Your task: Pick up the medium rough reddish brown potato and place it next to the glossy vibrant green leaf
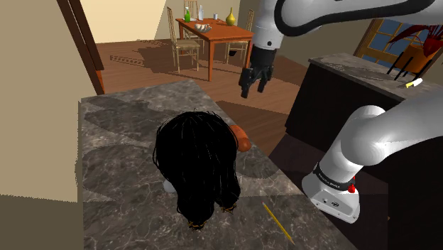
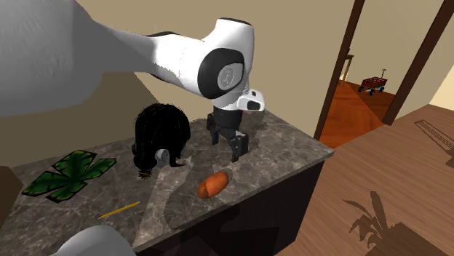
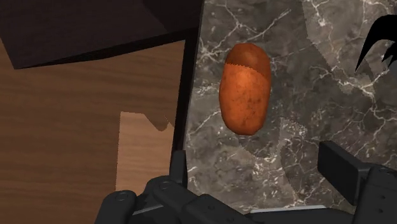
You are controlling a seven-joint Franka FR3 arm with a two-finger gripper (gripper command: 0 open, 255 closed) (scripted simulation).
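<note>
The gripper (image 3: 257, 175) is wide open and holds nothing. In the wrist view its two black fingers (image 3: 340, 172) stand far apart with bare marble between them, and neither touches anything. In the second exterior view the gripper (image 2: 227, 145) points down over the grey veined marble counter (image 2: 284, 145), close to the counter's open edge, with the potato (image 2: 213, 185) lying near it but apart from the fingertips. In the shoulder view the gripper (image 1: 253, 89) hangs below the white arm, beyond the counter's far corner as that camera sees it. The potato (image 3: 245, 89) is an elongated oval of reddish-brown to orange colour with a rough, speckled skin. One rounded end is a slightly darker shade, set off by a fine jagged line. It lies flat on the marble, its long axis roughly along the counter's edge and just inside it. In the shoulder view only a sliver of the potato (image 1: 243, 144) peeks out from behind a black wig (image 1: 199, 167) of long tangled hair that sits in the middle of the counter. The green leaf (image 2: 69, 172), broad and deeply lobed with darker veins, lies flat at the counter's far end on the second exterior view's left, well apart from the potato. The wig and a thin yellow pencil (image 2: 118, 211) lie between the two.
</note>
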